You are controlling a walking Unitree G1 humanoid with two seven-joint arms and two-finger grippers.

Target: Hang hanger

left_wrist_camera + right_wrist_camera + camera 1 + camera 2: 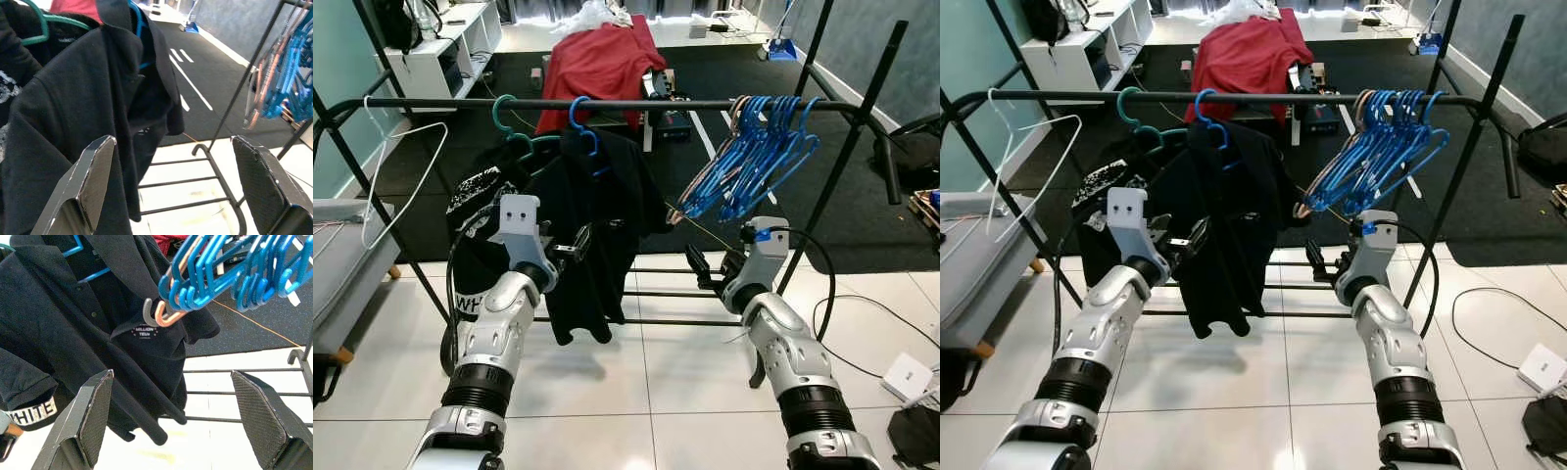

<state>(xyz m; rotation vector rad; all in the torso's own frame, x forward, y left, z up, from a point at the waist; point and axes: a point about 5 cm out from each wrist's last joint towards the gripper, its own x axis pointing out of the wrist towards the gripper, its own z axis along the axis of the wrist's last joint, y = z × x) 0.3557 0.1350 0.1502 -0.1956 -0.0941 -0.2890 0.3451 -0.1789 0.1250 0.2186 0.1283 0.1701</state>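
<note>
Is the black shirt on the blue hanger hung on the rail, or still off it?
Hung. The blue hanger hooks over the rail, and the black shirt drapes from it. Both grippers, left and right, are open and empty.

Both silver arms reach forward and slightly inward from the shoulders, elbows bent, forearms rising toward the wrists. The left claw (576, 243) sits at the end of its grey wrist block, its two black fingers (93, 183) spread wide apart with nothing between them; the pads face each other across an open gap. The right claw (703, 269) is held a little lower than the left one and well apart from it, its fingers (95, 413) likewise spread wide and holding nothing. A black cable loops from the right wrist back along that forearm.
</note>
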